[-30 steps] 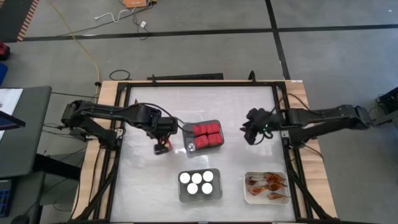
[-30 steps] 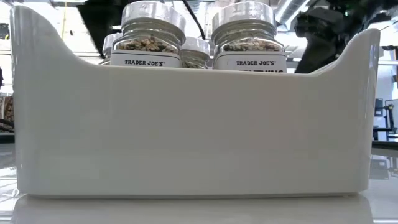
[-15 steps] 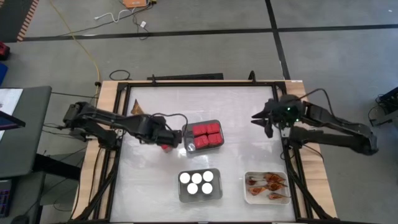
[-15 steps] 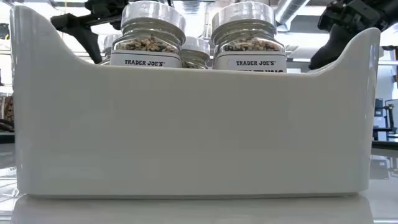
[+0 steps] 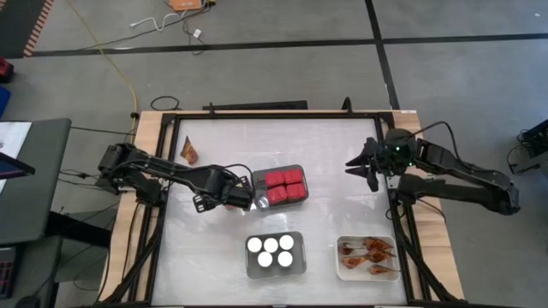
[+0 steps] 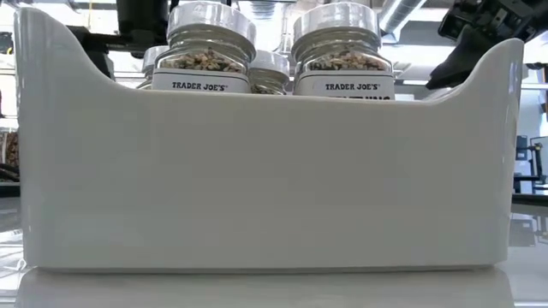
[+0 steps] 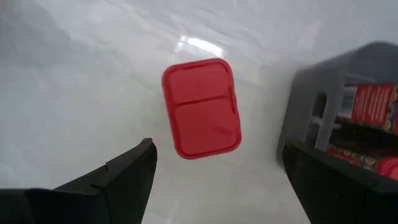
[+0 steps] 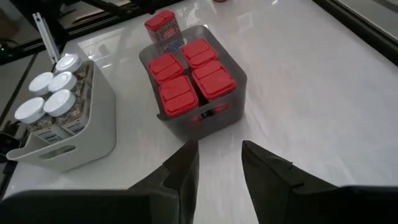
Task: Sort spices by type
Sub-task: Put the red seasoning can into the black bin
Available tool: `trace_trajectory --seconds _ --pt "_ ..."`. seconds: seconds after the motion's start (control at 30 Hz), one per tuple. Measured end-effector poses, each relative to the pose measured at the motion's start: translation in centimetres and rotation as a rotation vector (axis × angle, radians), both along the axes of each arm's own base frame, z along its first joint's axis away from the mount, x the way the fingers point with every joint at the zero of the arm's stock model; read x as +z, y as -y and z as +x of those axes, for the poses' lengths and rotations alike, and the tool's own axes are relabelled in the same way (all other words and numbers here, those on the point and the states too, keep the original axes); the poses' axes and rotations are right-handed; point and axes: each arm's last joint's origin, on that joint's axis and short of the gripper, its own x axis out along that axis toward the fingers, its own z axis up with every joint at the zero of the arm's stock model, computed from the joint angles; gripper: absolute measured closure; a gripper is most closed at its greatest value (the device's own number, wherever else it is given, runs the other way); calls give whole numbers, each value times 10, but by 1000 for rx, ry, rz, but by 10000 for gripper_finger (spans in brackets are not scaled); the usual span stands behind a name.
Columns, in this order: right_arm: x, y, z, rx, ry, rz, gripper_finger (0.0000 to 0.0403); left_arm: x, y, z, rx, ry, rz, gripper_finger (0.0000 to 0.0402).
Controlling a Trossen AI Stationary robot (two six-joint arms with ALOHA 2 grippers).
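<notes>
One red spice container (image 7: 201, 109) stands upright on the white table just left of the grey tray (image 5: 259, 198), which holds several more red containers (image 5: 285, 185). My left gripper (image 7: 217, 163) hangs open above the lone container, one finger on either side of it and touching nothing; in the high view the gripper (image 5: 231, 198) hides it. Clear jars with white lids (image 5: 271, 251) stand in a white tray (image 5: 300, 267). Orange-brown packets (image 5: 368, 252) lie in another white tray (image 5: 342, 272), and one packet (image 5: 190, 151) lies on the table at the far left. My right gripper (image 8: 219, 146) is open and held up at the right edge (image 5: 360, 164).
The black frame rails (image 5: 168, 162) run along the table's sides. The grey tray's wall (image 7: 298, 106) stands close beside my left gripper's finger. In the low view the jar tray's front wall (image 6: 265, 171) fills the picture, with the arms above it.
My left gripper has rolled about a quarter turn and come down a little toward the grey tray, staying open over the lone red container, which has kept its place. My right gripper has drawn back from the grey tray toward the table's right edge, then held still.
</notes>
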Motion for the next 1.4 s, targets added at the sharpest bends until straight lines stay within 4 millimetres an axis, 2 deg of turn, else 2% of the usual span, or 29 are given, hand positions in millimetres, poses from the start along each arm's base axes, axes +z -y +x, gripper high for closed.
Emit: trace_trajectory --seconds 0.17,0.37,0.63,1.0,1.2,1.4 --pt "0 -2 1 22 0 1 254 0 -1 -2 91 4 0 70" --pt "0 -3 1 32 0 1 254 0 -6 -2 121 12 27 70" --pt "0 -3 1 32 0 1 254 -28 -6 -2 175 39 -9 70" --pt "0 -3 1 31 0 1 254 -55 -9 -4 163 70 -20 75" --pt "0 -3 1 31 0 1 254 -61 -12 -4 176 78 -22 112" --pt "0 -3 1 31 0 1 254 -62 -16 -4 185 74 -21 194"
